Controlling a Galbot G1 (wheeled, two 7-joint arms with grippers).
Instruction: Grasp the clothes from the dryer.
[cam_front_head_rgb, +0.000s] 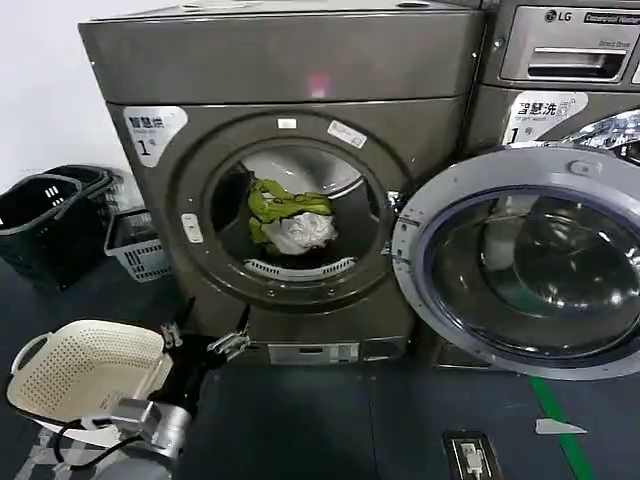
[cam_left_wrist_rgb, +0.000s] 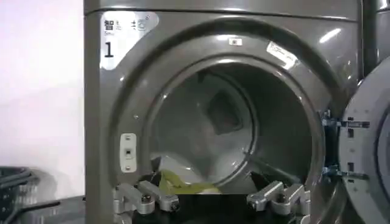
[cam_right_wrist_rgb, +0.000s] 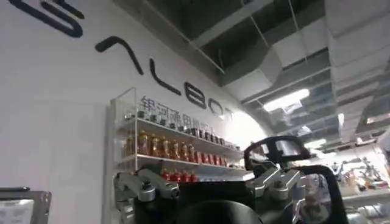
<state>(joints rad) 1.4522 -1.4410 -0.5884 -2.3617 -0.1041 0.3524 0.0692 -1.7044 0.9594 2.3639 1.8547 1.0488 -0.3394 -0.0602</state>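
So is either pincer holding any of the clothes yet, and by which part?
No. The left pincer is open and empty outside the dryer opening; the clothes lie untouched in the drum. The right pincer is open, empty, pointing elsewhere.

Glossy metal dryer (cam_front_head_rgb: 290, 70), soft cloth clothes (cam_front_head_rgb: 290, 220)

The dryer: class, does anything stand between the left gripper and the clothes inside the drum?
Nothing visible does. The dark bronze-grey dryer's round door is swung open to its right, and the open left gripper faces the porthole, with the yellow-green and white clothes lying beyond it.
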